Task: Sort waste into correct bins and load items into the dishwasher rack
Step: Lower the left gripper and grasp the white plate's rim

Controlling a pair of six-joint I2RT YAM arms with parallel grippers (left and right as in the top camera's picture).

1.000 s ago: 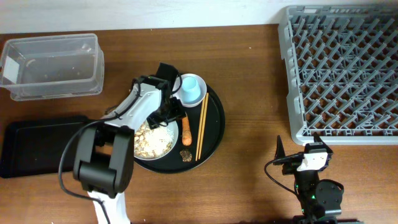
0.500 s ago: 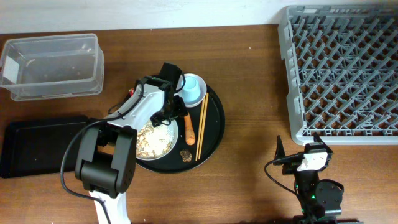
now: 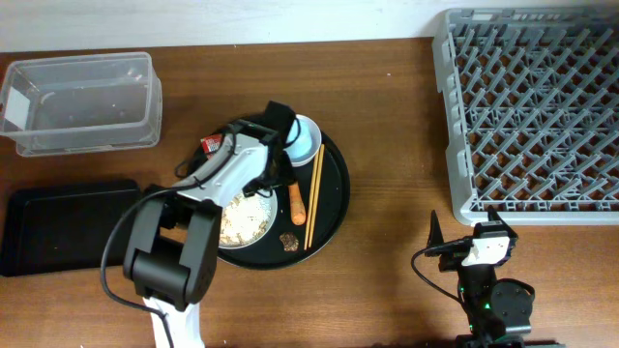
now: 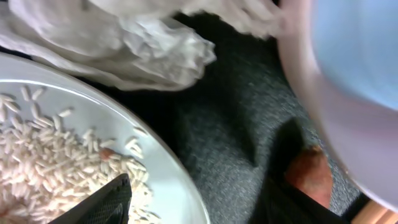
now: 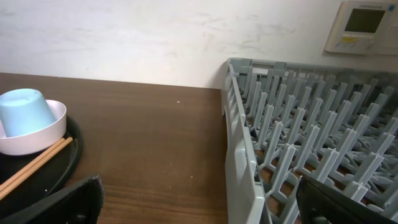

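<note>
Soft, even light; overhead view sharp.
Left wrist close-up blurry: cup point(image 4: 364, 37) and tissue point(image 4: 143, 43) out of focus.

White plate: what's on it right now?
Pale rice-like scraps lie on the white plate where it shows. The left arm hides its upper part in the overhead view, so anything lying there cannot be seen.

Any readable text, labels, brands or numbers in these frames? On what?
None legible.
Wall panel: display and markings too small to read.
White label on the clear tub: nothing readable on it.
Red sachet wrapper: any print is too small to read.
</note>
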